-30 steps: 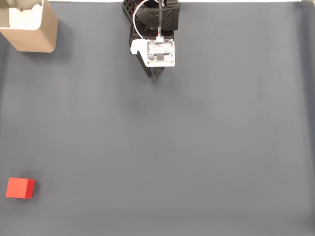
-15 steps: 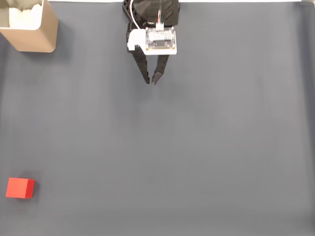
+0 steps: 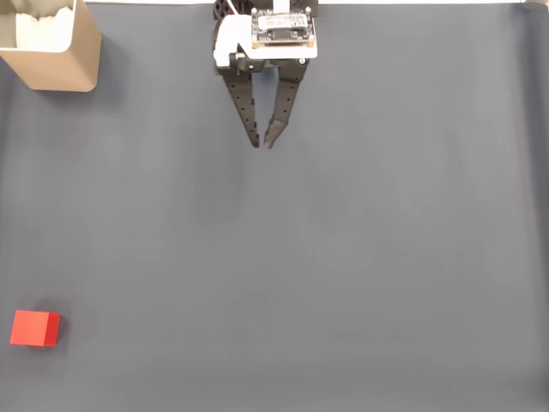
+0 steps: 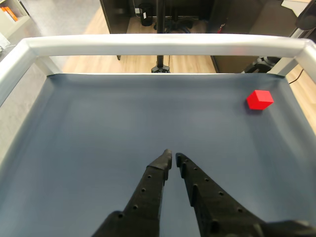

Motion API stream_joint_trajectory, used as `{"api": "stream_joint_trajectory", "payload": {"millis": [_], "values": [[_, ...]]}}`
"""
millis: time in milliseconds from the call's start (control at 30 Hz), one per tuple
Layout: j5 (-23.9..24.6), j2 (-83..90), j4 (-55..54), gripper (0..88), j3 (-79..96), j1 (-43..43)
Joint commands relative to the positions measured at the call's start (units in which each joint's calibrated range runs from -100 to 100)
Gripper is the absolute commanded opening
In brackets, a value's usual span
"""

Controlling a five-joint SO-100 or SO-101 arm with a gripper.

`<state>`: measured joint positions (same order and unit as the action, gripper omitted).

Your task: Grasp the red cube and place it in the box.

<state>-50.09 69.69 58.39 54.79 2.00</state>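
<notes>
Your black two-finger end effector (image 3: 262, 142) sits nearly closed and empty at top centre. You are at the reach step: open it and head for the small matte red cube (image 3: 34, 329) at lower left. The tan cardboard box (image 3: 53, 60) waits upper left.

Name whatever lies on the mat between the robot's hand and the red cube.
Nothing: in the fixed view only bare dark mat separates the hand from the red cube; the wrist view agrees.
</notes>
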Motion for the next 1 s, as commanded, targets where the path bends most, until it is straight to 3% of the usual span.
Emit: {"api": "stream_joint_trajectory", "payload": {"millis": [0,600,967], "values": [[0.6,-4.4,0.4,0.8,-7.5,2.6],[-1.1,-23.9,-6.3,1.2,-17.9,21.9],[-2.1,-36.0,-8.5,1.8,-27.5,27.2]]}}
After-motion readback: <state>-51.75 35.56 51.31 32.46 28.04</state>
